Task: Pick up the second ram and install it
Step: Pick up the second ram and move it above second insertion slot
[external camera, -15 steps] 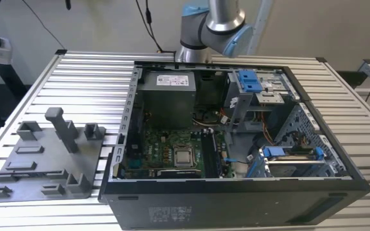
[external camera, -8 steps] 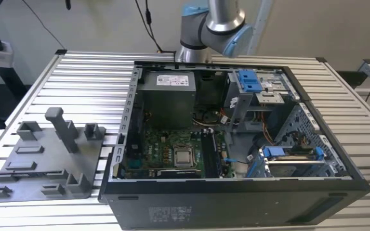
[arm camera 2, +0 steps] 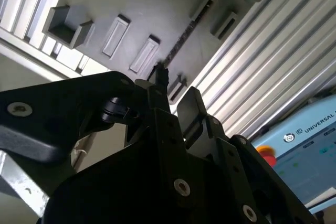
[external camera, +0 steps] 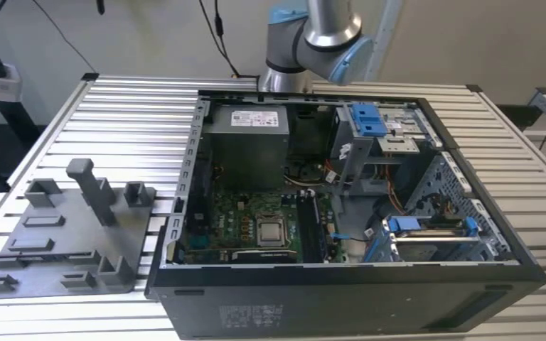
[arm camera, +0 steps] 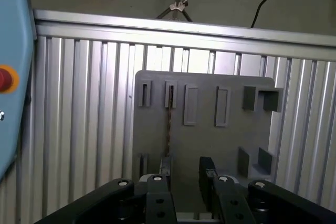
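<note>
The second ram [arm camera: 169,121] is a thin dark strip standing on edge in a narrow slot of the grey tray [arm camera: 210,140]; it also appears in the second wrist view [arm camera 2: 184,40]. My gripper [arm camera: 186,170] hovers above the tray, open, with nothing between its black fingers [arm camera: 206,167]. One fingertip lines up roughly with the strip, and there is a clear gap down to it. In the second wrist view the gripper [arm camera 2: 176,85] sits over the strip's near end. The open computer case [external camera: 349,213] holds the motherboard with its black memory slots [external camera: 311,229].
The grey tray [external camera: 65,241] lies on the slatted aluminium table [external camera: 131,121], on the exterior view's left of the case, with upright posts [external camera: 93,190]. A blue pendant with a red button [arm camera: 10,77] lies beside the tray. Blue drive brackets [external camera: 372,121] sit in the case's right half.
</note>
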Action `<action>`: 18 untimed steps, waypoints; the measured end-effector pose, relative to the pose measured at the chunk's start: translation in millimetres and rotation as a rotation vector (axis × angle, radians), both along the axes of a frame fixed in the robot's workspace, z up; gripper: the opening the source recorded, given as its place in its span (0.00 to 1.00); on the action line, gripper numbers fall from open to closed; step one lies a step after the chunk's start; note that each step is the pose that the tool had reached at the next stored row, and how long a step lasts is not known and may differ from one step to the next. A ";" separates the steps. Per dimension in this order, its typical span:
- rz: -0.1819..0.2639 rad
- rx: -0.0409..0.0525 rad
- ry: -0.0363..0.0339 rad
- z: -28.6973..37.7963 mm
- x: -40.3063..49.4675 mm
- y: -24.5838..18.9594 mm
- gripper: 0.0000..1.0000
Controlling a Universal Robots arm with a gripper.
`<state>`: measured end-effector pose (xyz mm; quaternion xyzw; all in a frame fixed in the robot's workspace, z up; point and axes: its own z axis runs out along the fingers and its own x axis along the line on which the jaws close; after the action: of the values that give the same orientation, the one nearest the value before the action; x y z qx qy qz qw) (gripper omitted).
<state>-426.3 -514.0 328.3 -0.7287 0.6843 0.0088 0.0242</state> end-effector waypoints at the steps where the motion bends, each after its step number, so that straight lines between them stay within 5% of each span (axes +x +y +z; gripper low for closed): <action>1: 0.000 0.0001 0.0000 -0.3 0.0 0.0 0.36; 18: 0.047 -0.0013 0.0073 -19.4 0.0 0.0 0.36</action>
<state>-426.3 -514.0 308.9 -0.7447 0.6670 0.0116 0.0210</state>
